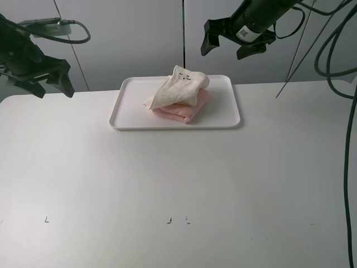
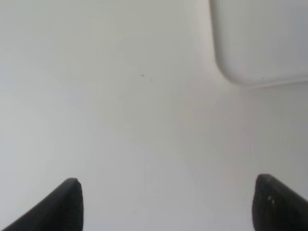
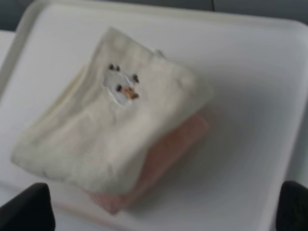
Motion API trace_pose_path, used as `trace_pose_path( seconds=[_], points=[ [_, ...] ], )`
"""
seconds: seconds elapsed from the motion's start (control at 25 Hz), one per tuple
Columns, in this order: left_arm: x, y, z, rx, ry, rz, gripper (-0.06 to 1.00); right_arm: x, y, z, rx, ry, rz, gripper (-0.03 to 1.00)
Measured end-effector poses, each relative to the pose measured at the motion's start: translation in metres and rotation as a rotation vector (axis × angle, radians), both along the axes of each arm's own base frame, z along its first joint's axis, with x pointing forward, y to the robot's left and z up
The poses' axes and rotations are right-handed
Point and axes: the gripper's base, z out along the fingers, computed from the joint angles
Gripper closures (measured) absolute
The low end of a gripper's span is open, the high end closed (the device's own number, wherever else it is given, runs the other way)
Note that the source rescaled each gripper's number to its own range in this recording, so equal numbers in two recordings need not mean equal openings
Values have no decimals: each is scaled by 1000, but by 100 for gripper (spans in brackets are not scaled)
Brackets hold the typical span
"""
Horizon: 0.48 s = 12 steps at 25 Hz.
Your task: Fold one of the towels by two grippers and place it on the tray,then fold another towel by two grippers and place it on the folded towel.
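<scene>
The white tray sits at the back middle of the table. On it lies the folded pale pink towel, and the folded cream towel rests on top of it, a bit askew, with a small embroidered patch facing up. In the right wrist view the cream towel covers most of the pink towel on the tray. My right gripper hangs open above the tray's far right side, holding nothing. My left gripper is open and empty at the far left, away from the tray; a tray corner shows in its wrist view.
The white table stretches wide in front of the tray, with small dark marks near its front edge. Black cables hang at the right. A pale wall stands behind.
</scene>
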Motion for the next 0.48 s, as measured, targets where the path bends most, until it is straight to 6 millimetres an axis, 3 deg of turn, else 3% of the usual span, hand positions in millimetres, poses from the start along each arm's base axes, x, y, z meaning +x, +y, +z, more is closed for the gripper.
trace_pose_path(
  seconds=[0.16,0.36,0.48],
  points=[
    [-58,13,13,1,-80,45,3,-63,-23,0,-66,5,-2,-3],
    [-129,20,34,-5,-217,92,3,-153,-50,23,-79,-51,3,-3],
    [-162,21,40,-18,-249,109,3,-197,-63,32,-85,-81,10,-3]
  ],
)
